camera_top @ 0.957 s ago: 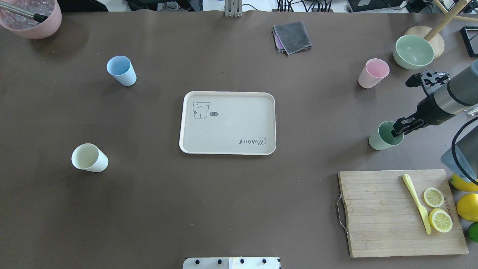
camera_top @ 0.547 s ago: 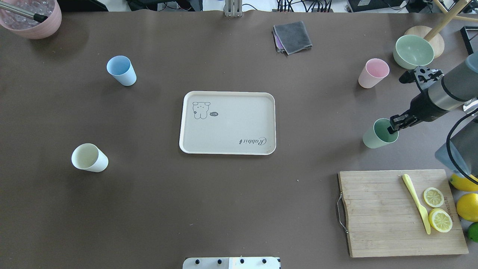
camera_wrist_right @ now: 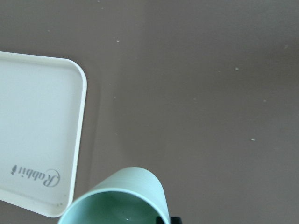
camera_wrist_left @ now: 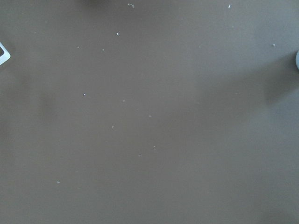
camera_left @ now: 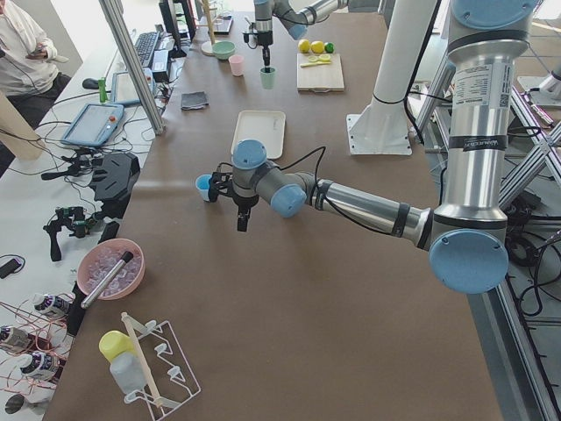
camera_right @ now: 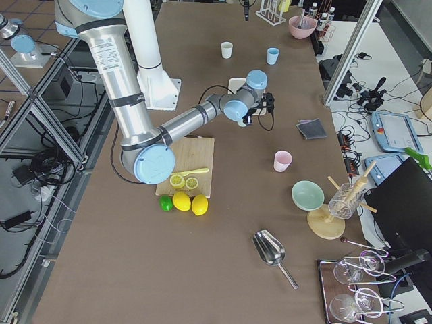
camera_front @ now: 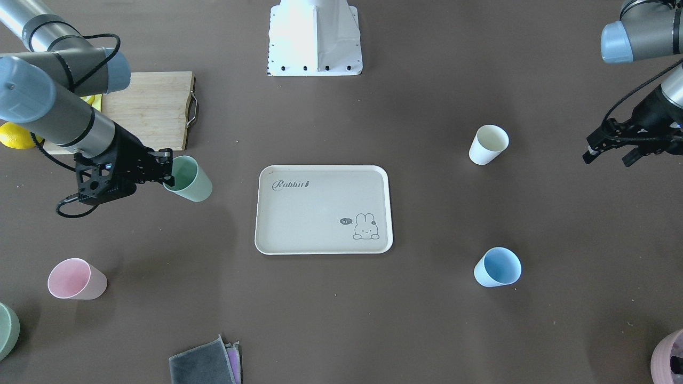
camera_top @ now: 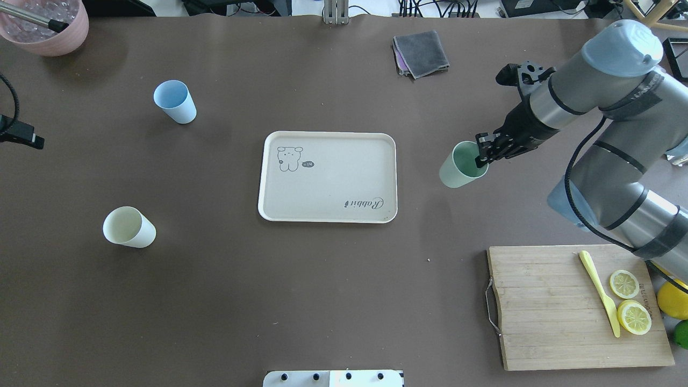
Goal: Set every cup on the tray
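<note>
Brown matting covers the table (camera_top: 301, 301), with the tray (camera_top: 333, 180) at its centre and nothing on it yet. The right jaws are clamped on the green cup (camera_top: 458, 167), one finger inside the rim and one outside. The cup hangs mouth-up just beside the tray's short edge on the robot's right, apparently clear of the table. The left jaws stand apart over bare table near the white cup (camera_top: 129, 227), holding nothing. The blue cup (camera_top: 174, 101) and pink cup (camera_front: 77, 279) stand well apart from the tray.

To do the carry well, the cup's base should stay above the raised rim as it crosses. Setting it down toward a corner would leave room for three more cups. A rim pinch holds little, so I would go slowly and lower until the base sits flat. After release, the inner finger should lift straight up, or it may catch the wall and tip the cup.
</note>
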Available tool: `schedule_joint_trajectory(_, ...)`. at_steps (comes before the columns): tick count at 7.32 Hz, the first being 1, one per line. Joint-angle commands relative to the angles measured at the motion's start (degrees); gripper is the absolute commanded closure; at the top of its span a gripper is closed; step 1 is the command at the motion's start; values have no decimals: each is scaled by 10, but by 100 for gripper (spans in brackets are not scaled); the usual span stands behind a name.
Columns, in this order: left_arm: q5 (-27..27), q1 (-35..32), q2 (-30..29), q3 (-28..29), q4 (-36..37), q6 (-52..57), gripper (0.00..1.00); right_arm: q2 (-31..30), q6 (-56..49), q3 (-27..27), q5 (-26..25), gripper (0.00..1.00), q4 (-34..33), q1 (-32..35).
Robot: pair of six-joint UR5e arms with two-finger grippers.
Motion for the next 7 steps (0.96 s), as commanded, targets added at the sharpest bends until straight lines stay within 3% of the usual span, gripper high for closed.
schedule_joint_trajectory(1,42,59,-25,-10,2,-62,2,65,97,-14,-64,100,-1,-73)
schedule_joint_trajectory(4,43,90,-39,-14,2,-92,2,100,133,-44,-117,100,-1,-118)
schedule_joint_trajectory(5,46,110,-40,-23,2,-115,2,100,133,-50,-117,83,-1,-118)
schedule_joint_trajectory(6,66,138,-39,-31,2,-126,2,101,129,-53,-116,1,-1,-118)
schedule_joint_trajectory(7,70,160,-32,-38,2,-125,2,101,126,-50,-111,0,-1,-112)
